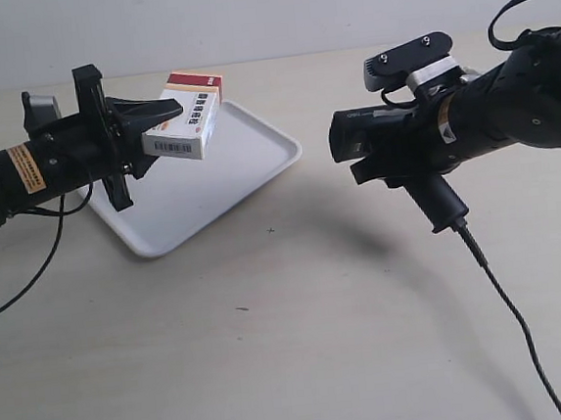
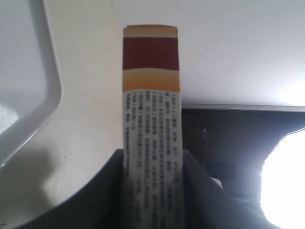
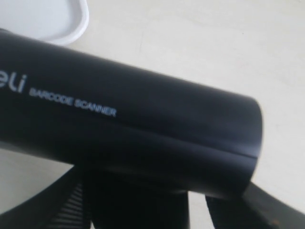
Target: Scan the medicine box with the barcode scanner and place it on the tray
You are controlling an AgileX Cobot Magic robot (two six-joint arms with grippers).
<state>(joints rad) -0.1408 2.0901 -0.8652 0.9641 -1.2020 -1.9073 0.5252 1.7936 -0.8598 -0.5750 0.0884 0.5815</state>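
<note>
The medicine box (image 1: 187, 118), white with a red and tan end band, hangs above the white tray (image 1: 257, 168). My left gripper (image 1: 161, 130) is shut on it, barcode face turned toward the front. In the left wrist view the box (image 2: 151, 119) stands between the two dark jaws of the gripper (image 2: 152, 191). The black barcode scanner (image 1: 372, 135) is held in the air by my right gripper (image 1: 393, 151), head pointing at the box, handle (image 1: 439, 201) slanting down. The scanner's head (image 3: 128, 129) fills the right wrist view above the jaws.
The scanner's thin black cable (image 1: 511, 313) trails from the handle down across the table toward the front right. A tray corner (image 3: 71, 24) shows beyond the scanner. A loose black cable (image 1: 31, 281) of the left arm hangs over the table.
</note>
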